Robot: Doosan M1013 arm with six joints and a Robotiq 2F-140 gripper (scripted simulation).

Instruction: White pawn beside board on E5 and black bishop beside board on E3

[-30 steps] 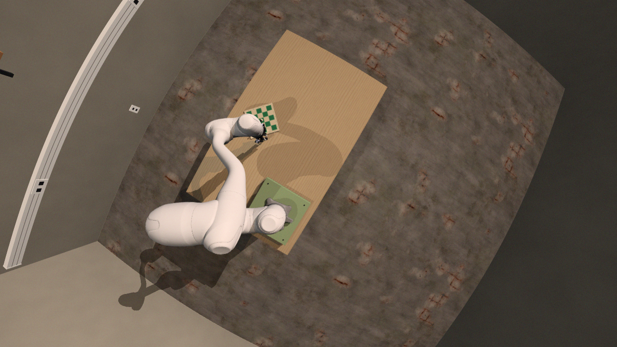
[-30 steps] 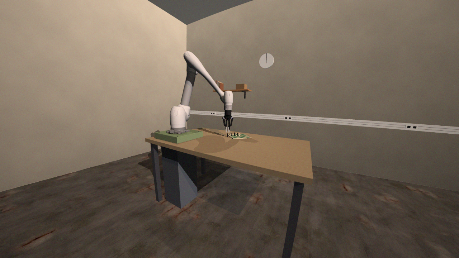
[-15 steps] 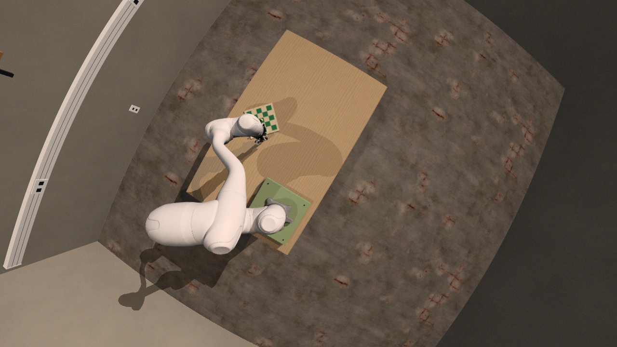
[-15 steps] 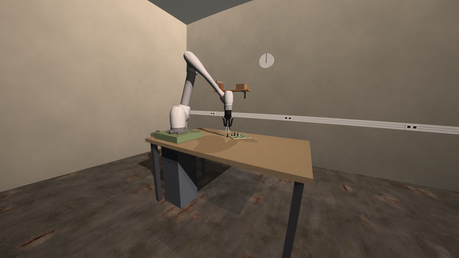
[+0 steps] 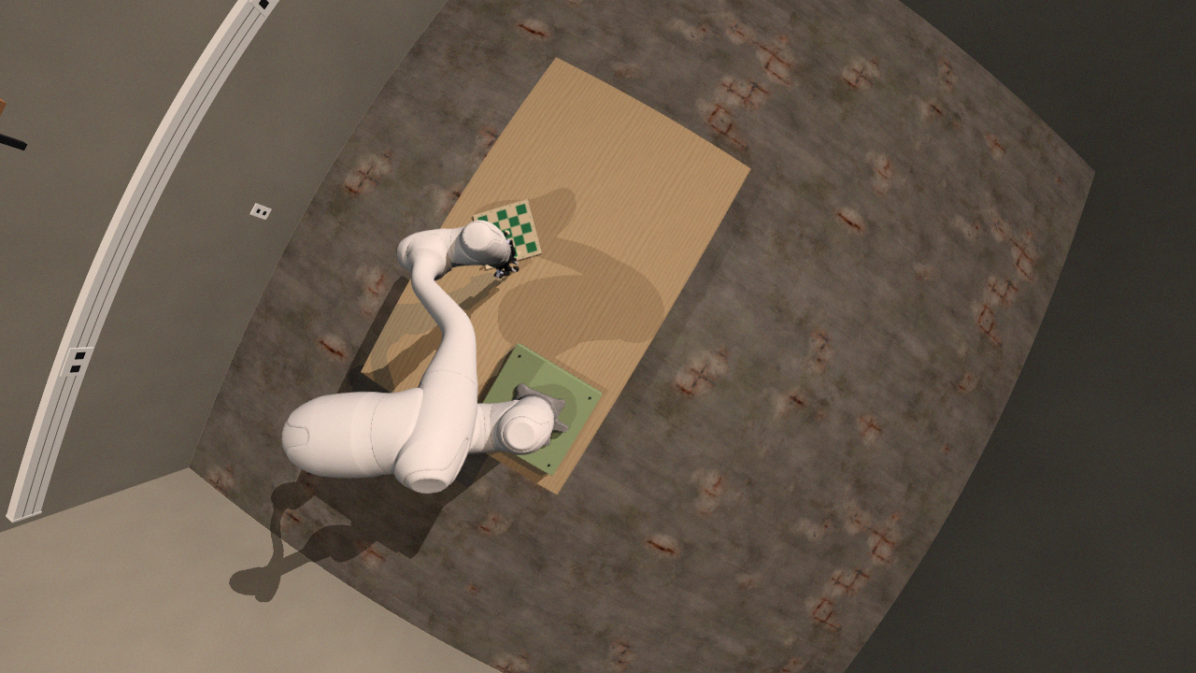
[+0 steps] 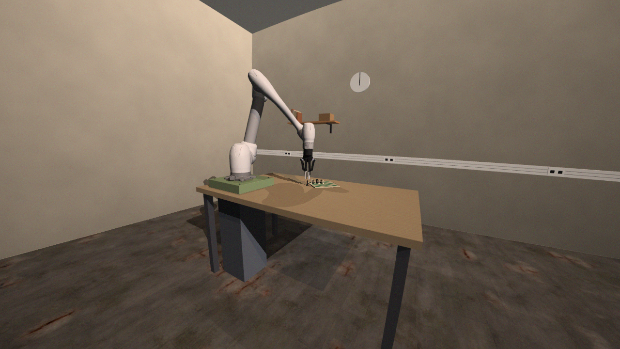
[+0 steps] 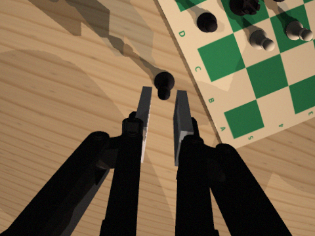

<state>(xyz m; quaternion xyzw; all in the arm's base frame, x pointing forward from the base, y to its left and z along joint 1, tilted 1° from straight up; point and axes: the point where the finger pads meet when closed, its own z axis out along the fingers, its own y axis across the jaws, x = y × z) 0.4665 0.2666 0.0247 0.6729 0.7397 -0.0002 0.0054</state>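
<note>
Beyond the board [image 5: 528,224] [image 6: 331,185] [image 7: 213,126], saw drab walls [image 5: 208,276] [image 6: 455,108] and a stained floor [image 5: 752,401] [image 6: 476,286]; beneath it, saw a wood-grained table [image 5: 627,125] [image 6: 368,208] [image 7: 49,98]. Found the bishop [image 6: 307,182] [image 7: 164,80] upright on the wood, just beside the board's lettered edge. Saw the gripper [image 5: 506,269] [image 6: 307,178] [image 7: 163,103] poised above it, fingers moderately parted, grasping nothing. Judged straight lowering around its vertical axis to be next. Could not place the white pawn.

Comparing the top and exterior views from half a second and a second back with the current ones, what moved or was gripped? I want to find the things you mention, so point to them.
Nothing visibly changed. The arm [image 5: 451,351] [image 6: 277,99], end effector [image 5: 507,267] [image 6: 307,177] [image 7: 163,103], black bishop [image 6: 307,182] [image 7: 164,80] and board [image 5: 537,252] [image 6: 331,185] [image 7: 218,88] match the earlier views; no grasp or release shows.
</note>
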